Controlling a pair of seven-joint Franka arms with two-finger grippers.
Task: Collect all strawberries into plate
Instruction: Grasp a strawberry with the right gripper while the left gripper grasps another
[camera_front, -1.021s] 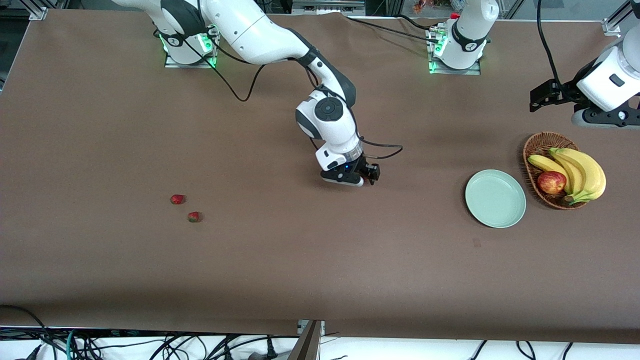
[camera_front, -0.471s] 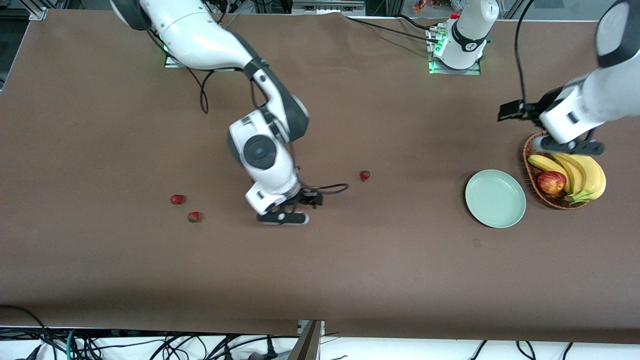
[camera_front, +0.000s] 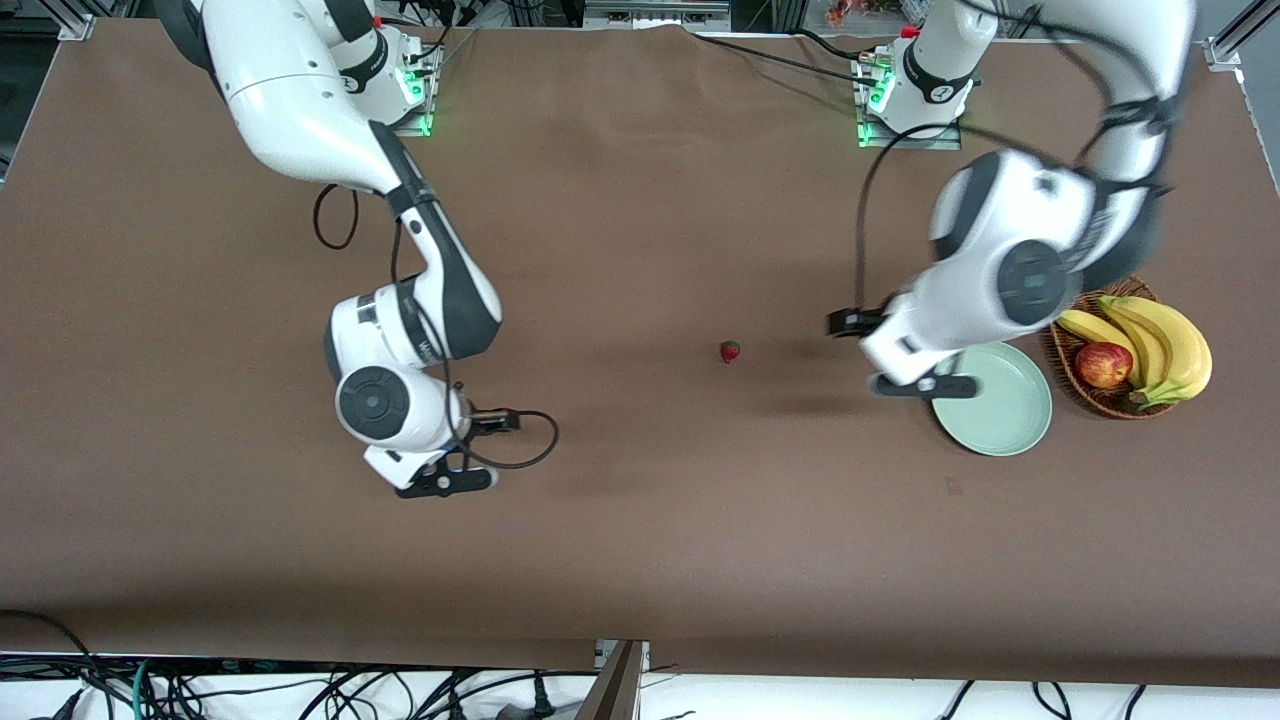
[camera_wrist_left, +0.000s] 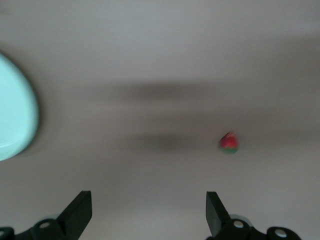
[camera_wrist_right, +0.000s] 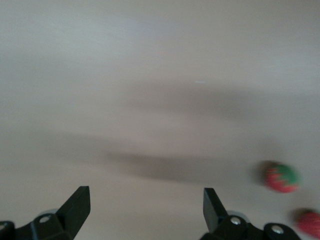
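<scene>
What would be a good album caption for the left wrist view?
Open left gripper over the brown table, one strawberry ahead, the mint plate at the edge.

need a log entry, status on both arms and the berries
Left gripper open over table by plate; right gripper open, empty. One strawberry mid-table, two near right gripper. Plate empty.

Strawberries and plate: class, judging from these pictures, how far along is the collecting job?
Done: nothing; the plate holds no berry. In hand: nothing gripped. The left gripper hangs open over the table beside the plate, facing the middle strawberry. The right gripper is open over the table by two strawberries, which its arm hides in the front view. Left: all three berries.
</scene>
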